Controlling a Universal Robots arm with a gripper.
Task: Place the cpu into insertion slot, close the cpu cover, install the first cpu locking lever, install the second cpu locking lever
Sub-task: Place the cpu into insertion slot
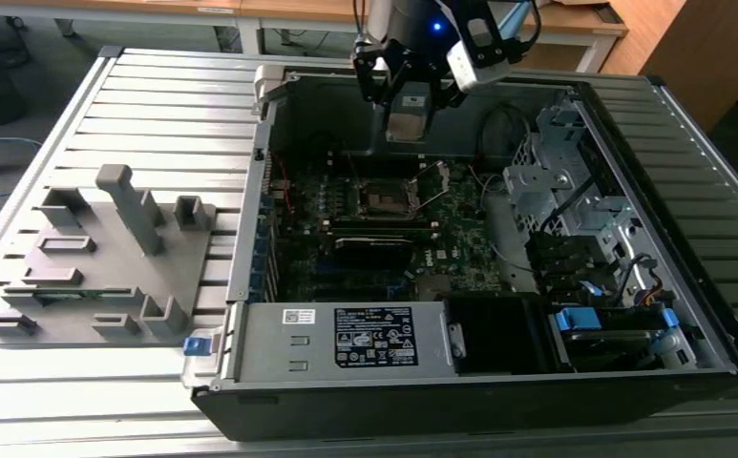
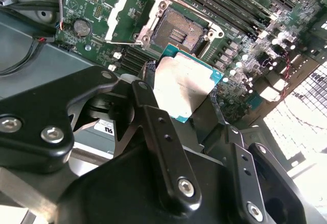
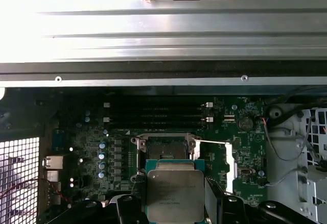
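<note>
My gripper (image 1: 407,114) hangs over the far side of the open computer case, shut on the cpu (image 1: 409,125). In both wrist views the cpu (image 2: 183,87) (image 3: 175,194) is a square chip with a dull silver top and a green rim, pinched at two opposite edges by the black fingers (image 2: 147,99). It floats above the board, apart from it. The insertion slot (image 2: 180,30) (image 3: 164,147) (image 1: 386,199) lies bare, its dark centre showing. Its cpu cover (image 2: 124,17) (image 3: 229,163) is swung up beside the slot. A thin wire lever (image 3: 210,142) stands off the slot's rim.
Long black memory slots (image 3: 158,114) run beside the socket. A labelled power supply (image 1: 371,339) fills the case's near end, and a drive cage (image 1: 573,205) is at the exterior view's right. A grey fixture block (image 1: 101,262) sits on the slatted table (image 1: 152,105) at the left.
</note>
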